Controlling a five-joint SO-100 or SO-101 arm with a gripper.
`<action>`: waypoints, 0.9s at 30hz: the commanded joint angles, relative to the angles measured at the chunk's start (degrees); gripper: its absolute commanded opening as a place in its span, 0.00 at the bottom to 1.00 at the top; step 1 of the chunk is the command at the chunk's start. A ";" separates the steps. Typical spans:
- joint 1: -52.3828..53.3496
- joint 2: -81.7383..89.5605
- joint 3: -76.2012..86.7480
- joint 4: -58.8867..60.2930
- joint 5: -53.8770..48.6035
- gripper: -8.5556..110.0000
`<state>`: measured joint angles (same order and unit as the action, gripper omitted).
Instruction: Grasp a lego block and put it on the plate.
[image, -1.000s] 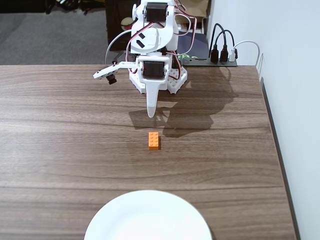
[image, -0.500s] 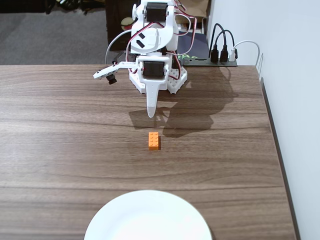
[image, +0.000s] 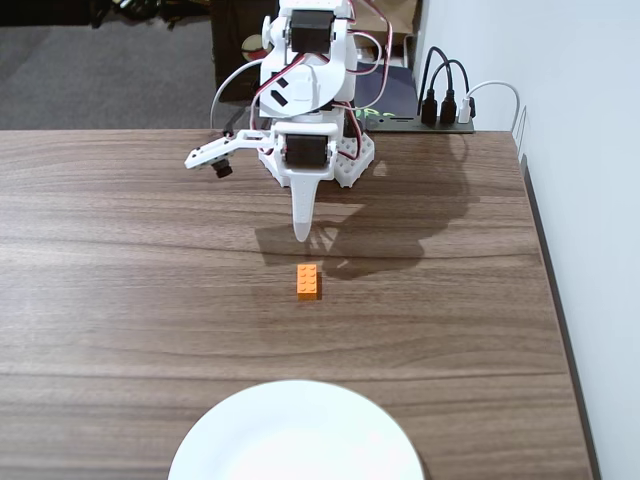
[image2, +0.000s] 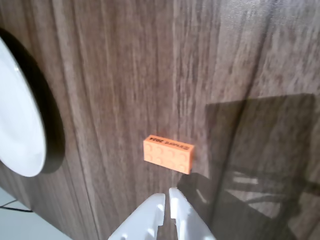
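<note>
The lego block (image2: 168, 155) lies just beyond the closed gripper (image2: 166, 200).

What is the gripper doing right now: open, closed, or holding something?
Gripper: closed, holding nothing; the orange brick lies on the table just ahead of it.

Dark wood-grain table (image: 120, 250), white wall (image: 570, 80) at right, grey carpet (image: 100, 75) behind, black power strip (image: 445, 122)
</note>
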<state>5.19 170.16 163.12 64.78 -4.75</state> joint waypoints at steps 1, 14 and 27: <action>-0.09 -7.47 -5.71 -2.37 -1.67 0.08; 0.00 -28.21 -17.58 -4.66 -41.31 0.08; 3.96 -39.02 -30.67 8.35 -74.79 0.08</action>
<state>8.70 132.28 136.32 71.19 -75.85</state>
